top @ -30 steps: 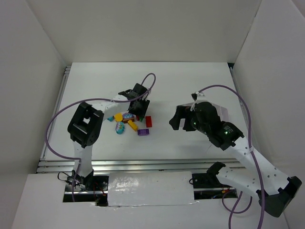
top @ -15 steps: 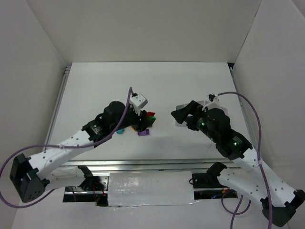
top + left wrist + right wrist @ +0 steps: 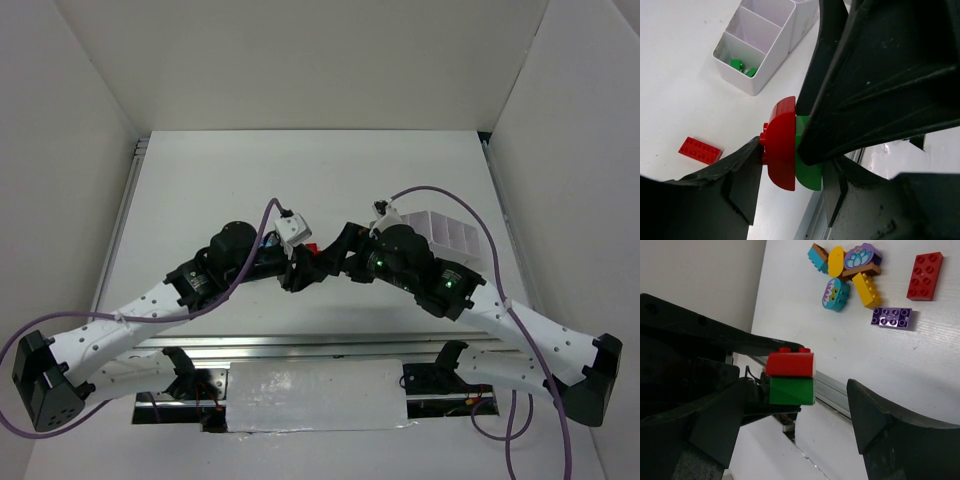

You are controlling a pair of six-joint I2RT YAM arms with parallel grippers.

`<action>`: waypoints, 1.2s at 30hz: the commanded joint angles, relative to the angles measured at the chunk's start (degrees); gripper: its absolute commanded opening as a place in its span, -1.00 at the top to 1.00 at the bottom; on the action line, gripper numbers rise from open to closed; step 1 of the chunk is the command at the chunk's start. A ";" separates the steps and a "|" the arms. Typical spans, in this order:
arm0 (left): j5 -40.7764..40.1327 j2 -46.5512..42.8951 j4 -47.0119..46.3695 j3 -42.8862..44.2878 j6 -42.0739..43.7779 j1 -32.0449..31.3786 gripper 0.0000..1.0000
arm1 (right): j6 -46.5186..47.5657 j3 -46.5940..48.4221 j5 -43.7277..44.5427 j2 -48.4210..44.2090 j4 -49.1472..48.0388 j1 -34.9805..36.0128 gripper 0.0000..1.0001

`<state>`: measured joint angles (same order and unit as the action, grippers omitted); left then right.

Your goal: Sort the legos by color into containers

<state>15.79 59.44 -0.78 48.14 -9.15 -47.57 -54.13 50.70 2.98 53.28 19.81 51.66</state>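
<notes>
While left gripper (image 3: 790, 172) clamps the stack: right gripper (image 3: 799, 386) brackets it with jaws wide; its own wrist view shows no clear contact.
Stack: red brick (image 3: 789, 364) on green brick (image 3: 792, 391), held in the air, well apart from the tray (image 3: 752, 82), on the tray's left-arm side.
Left grip: about half open. One finger sits on the red top, the other under the green, so it squeezes along the stacking direction.
Key relation: the seam runs finger to finger across the right gripper's gap, and the stack sits nearer one finger than the other. Closing would probably catch both colours by their ends. Splitting them needs a hold on one colour only.
Nearer arm: both are at the stack; the right arm is on the tray side.
Count, held: 1 red, 1 green.
Count, tray: 2 green pieces (image 3: 736, 64) in the end compartment. The next compartments in view look bare.
Count, loose on table (image 3: 940, 365): 1 red plate (image 3: 925, 276), 1 purple plate (image 3: 891, 317), 1 yellow brick (image 3: 866, 289), 1 teal rounded piece (image 3: 835, 294), 1 yellow oval (image 3: 836, 260), 1 purple printed piece (image 3: 862, 254), 1 small teal piece (image 3: 816, 255). They overlap, so the count is approximate. All lie on the tray's left-arm side.
</notes>
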 commanded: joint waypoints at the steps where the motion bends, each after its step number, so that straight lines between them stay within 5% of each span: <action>1: 1.61 0.77 -3.01 3.27 1.50 -0.77 1.00 | 0.43 2.74 1.15 2.00 -3.47 2.39 -0.67; 5: 1.44 -0.11 -2.83 3.28 1.59 -0.86 1.00 | 0.34 1.69 1.06 3.32 -5.04 3.10 -0.12; 6: 1.26 -0.55 -2.74 3.36 1.59 -0.94 0.97 | 0.34 1.60 1.06 3.33 -5.22 3.18 0.37; 7: 1.09 -0.73 -2.48 3.45 1.59 -0.86 0.94 | 0.34 1.25 1.06 3.41 -5.40 3.18 0.65; 11: 0.56 -1.26 -2.21 3.45 1.15 -0.94 0.79 | 0.78 0.63 0.80 2.71 -6.71 3.27 0.73; 13: 0.64 -1.43 -2.13 3.71 0.71 -0.86 0.65 | 2.62 -0.24 -0.25 2.27 -8.29 3.18 1.00; 16: 0.47 -1.43 -1.42 4.41 -0.52 -0.86 -0.18 | 7.44 -2.35 -2.71 1.04 -13.21 3.10 1.00; 17: 0.47 -1.52 -0.73 4.68 -0.87 -0.86 -0.98 | 10.42 -2.79 -4.20 0.26 -14.96 3.18 1.00; 22: 3.97 -1.87 6.47 9.06 -5.08 -0.86 -0.99 | 21.85 -5.17 -15.25 -5.09 -17.88 0.03 1.00; 28: 25.82 -6.34 6.23 7.15 -8.08 -0.86 -0.99 | 28.81 -8.07 -39.17 -13.45 -19.64 -9.82 1.00; 36: 28.95 -12.69 1.98 3.53 -12.04 -0.94 -0.99 | 31.10 -5.17 -53.42 -10.92 -22.18 -10.44 1.00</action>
<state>41.56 46.70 3.33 51.20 -19.64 -48.31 -25.12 43.35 -41.67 40.53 1.45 41.58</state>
